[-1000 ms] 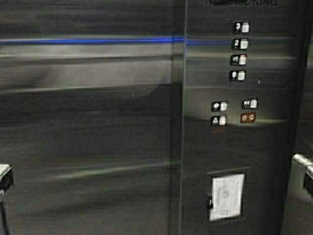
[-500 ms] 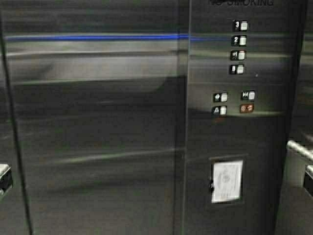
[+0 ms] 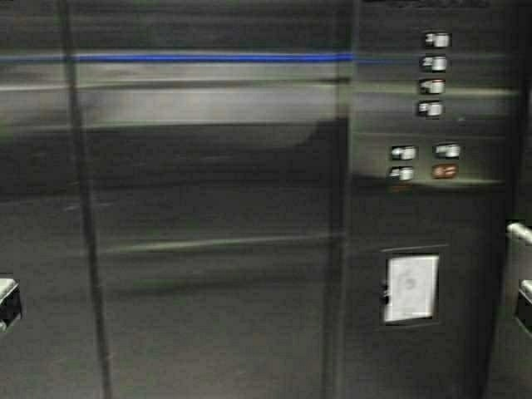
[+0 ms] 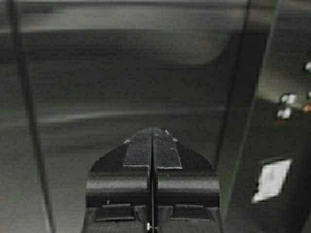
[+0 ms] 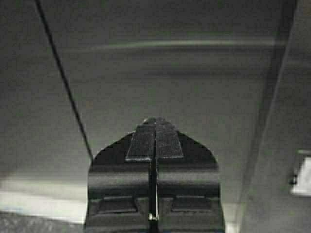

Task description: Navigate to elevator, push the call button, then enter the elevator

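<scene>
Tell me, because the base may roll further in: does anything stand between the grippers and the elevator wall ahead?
Nothing visible does. The left gripper and right gripper, jaws shut, both point at bare steel elevator wall. The button panel sits to the right on that wall, and a handrail end shows at the far right.

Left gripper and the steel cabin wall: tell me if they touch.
Apart. The left wrist view shows the left gripper, shut and empty, its tips ending against open background, with the steel cabin wall farther off beyond them.

Dim, motion-blurred pictures; pale glare bands streak the steel wall (image 3: pixel 208 108), broad shadow below, panel buttons (image 3: pixel 434 85) smeared.
</scene>
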Tool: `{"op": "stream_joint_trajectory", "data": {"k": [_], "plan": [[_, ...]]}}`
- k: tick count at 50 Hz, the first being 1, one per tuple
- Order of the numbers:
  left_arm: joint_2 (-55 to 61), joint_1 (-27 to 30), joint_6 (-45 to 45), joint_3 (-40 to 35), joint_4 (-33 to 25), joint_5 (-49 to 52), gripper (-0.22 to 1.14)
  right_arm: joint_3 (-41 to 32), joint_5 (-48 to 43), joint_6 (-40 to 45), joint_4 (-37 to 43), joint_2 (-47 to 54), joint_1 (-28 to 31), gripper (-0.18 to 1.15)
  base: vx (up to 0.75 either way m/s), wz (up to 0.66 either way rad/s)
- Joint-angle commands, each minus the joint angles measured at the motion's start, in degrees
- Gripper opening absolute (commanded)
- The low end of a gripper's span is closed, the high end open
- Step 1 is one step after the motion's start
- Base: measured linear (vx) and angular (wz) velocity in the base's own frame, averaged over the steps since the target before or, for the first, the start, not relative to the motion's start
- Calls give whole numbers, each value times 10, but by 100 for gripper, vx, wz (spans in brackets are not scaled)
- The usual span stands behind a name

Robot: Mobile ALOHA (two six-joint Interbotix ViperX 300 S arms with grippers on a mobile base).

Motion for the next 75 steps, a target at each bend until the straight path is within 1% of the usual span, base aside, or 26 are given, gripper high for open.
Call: {"op": "stream_joint_trajectory", "data": {"k": [1,18,31,45,58,75], "plan": [[4,0,1,-13,-1,-5,3,-7,-6,-1,-1,-4,-3,6,-16,16],[2,0,2,-13,-1,-5,3,-6,-6,0,-1,-8,-3,6,-12,21],[2,0,7,-16,-1,-5,3,1,-7,-3,-1,-31,-3,6,-8,27],[30,12,14,-26,-1,-17,3,1,-6,-9,-1,-33,-31,6,-4,20],[21,14,12,-25,-1,-19,3,2,-9,-10,-1,-45,-40,6,0,1],[-4,14,13,-15,-1,-18,3,15,-40,-10,-1,-41,-40,6,2,-7]]}}
